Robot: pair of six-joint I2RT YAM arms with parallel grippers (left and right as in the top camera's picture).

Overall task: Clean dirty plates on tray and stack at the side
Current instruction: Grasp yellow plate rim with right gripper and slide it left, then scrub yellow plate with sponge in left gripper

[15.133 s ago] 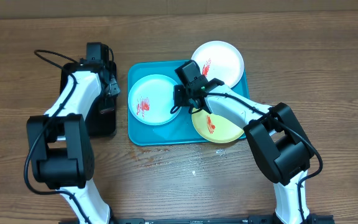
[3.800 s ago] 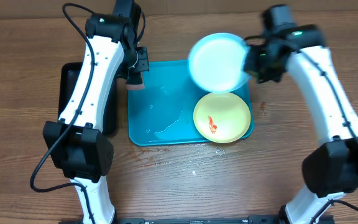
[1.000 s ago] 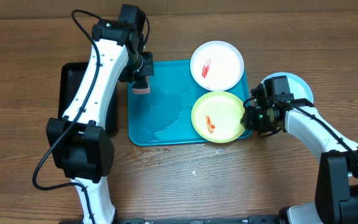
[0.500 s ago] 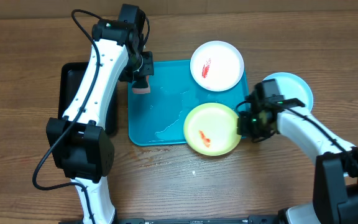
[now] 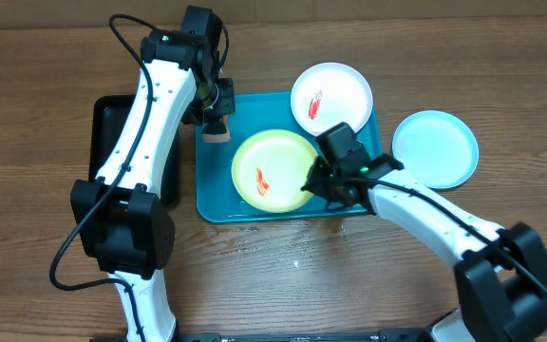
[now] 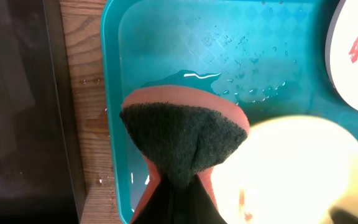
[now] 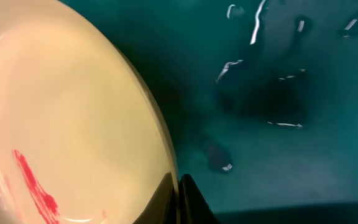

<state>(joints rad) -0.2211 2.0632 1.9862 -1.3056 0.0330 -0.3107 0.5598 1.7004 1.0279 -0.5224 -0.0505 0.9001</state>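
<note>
The yellow-green plate [image 5: 272,171], with a red smear, is over the middle of the turquoise tray [image 5: 218,204]. My right gripper [image 5: 315,180] is shut on its right rim. In the right wrist view the two fingers pinch the plate's [image 7: 61,112] edge at my right gripper [image 7: 178,186], above the wet tray [image 7: 278,93]. The white plate [image 5: 331,99], smeared red, rests on the tray's back right corner. The light blue plate [image 5: 435,149] lies on the table to the right of the tray. My left gripper [image 5: 216,118] is shut on a green-red sponge [image 6: 182,134] above the tray's back left.
A black tray [image 5: 112,123] lies left of the turquoise one, under the left arm. Water beads and a small puddle [image 6: 194,76] lie on the tray floor. Bare wooden table surrounds both trays.
My right gripper has shut on the yellow-green plate's rim and carried it left from the tray's front right corner to its middle. The left arm and sponge have moved up and to the right.
</note>
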